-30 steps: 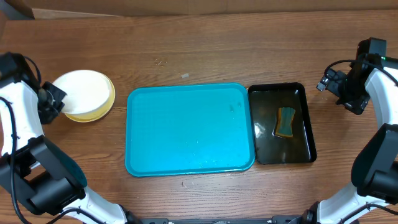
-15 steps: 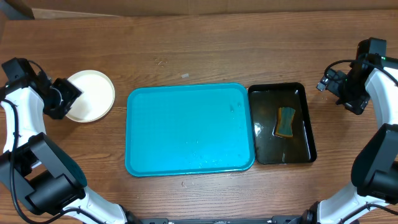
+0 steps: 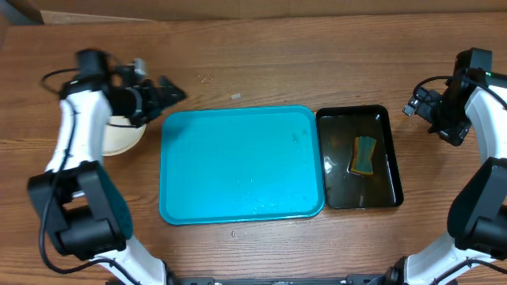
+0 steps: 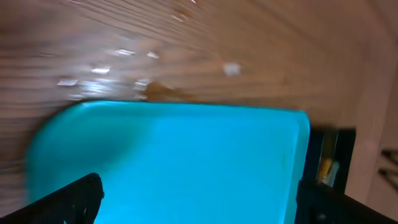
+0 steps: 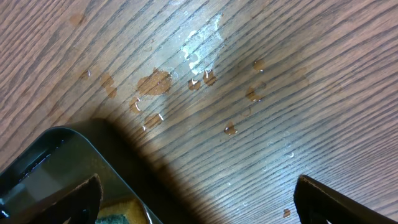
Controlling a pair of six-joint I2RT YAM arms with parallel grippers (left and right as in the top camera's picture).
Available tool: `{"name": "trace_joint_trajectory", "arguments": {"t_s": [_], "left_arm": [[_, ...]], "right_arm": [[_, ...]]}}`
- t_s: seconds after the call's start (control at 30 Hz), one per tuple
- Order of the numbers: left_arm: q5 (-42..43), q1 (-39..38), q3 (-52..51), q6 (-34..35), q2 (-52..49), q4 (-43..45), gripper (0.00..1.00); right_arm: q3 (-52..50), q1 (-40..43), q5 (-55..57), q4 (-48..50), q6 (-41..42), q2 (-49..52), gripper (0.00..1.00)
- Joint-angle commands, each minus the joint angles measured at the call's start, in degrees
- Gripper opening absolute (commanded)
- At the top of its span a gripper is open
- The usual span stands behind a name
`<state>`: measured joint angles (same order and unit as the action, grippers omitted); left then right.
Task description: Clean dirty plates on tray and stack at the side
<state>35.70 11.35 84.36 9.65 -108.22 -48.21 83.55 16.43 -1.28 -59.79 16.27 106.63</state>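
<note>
The turquoise tray (image 3: 238,166) lies mid-table with only water droplets on it; it also fills the lower part of the blurred left wrist view (image 4: 186,162). A stack of pale plates (image 3: 120,139) rests on the table left of the tray, partly hidden by my left arm. My left gripper (image 3: 173,91) hovers above the tray's far left corner, pointing right. It is open with nothing between its fingers (image 4: 202,202). My right gripper (image 3: 412,107) hangs open and empty above the wet wood beside the tub's far right corner (image 5: 199,199).
A black tub (image 3: 396,170) of water holding a sponge (image 3: 364,154) sits against the tray's right edge. Its corner (image 5: 50,162) shows in the right wrist view, with brownish drops (image 5: 155,81) on the wood nearby. Cardboard (image 3: 238,6) lines the table's far edge.
The left gripper opened, let go of the plate on the stack, then rose and swung right toward the tray. The right arm has not moved.
</note>
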Motion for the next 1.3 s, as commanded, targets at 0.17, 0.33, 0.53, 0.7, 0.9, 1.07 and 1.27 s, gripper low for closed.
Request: {"name": "trace_joint_trajectory", "arguments": {"t_s": [0.17, 0.33, 0.53, 0.7, 0.9, 1.07, 1.27], "left_arm": [[-9.9, -15.4, -0.2, -0.4, -0.3, 0.1, 1.0], [-12.4, -20.5, -0.2, -0.4, -0.3, 0.6, 1.0], [-12.4, -23.4, -0.2, -0.4, -0.3, 0.5, 1.0], [-12.4, -23.8, -0.2, -0.4, -0.3, 0.5, 1.0], [-12.4, -23.8, -0.2, -0.4, -0.3, 0.5, 1.0], [-12.4, -23.8, -0.2, -0.4, -0.3, 0.5, 1.0], [-12.4, -23.8, -0.2, -0.4, -0.3, 0.5, 1.0]], "right_arm": [[0.9, 0.0, -0.3, 0.2, 0.3, -0.7, 1.0], [0.9, 0.0, -0.3, 0.2, 0.2, -0.8, 1.0], [0.9, 0.0, -0.3, 0.2, 0.2, -0.8, 1.0], [0.9, 0.0, -0.3, 0.2, 0.2, -0.7, 1.0], [0.8, -0.9, -0.3, 0.2, 0.3, -1.1, 1.0], [0.8, -5.3, -0.3, 0.2, 0.2, -6.0, 1.0], [0.8, -15.9, -0.3, 0.2, 0.2, -20.3, 1.0]]}}
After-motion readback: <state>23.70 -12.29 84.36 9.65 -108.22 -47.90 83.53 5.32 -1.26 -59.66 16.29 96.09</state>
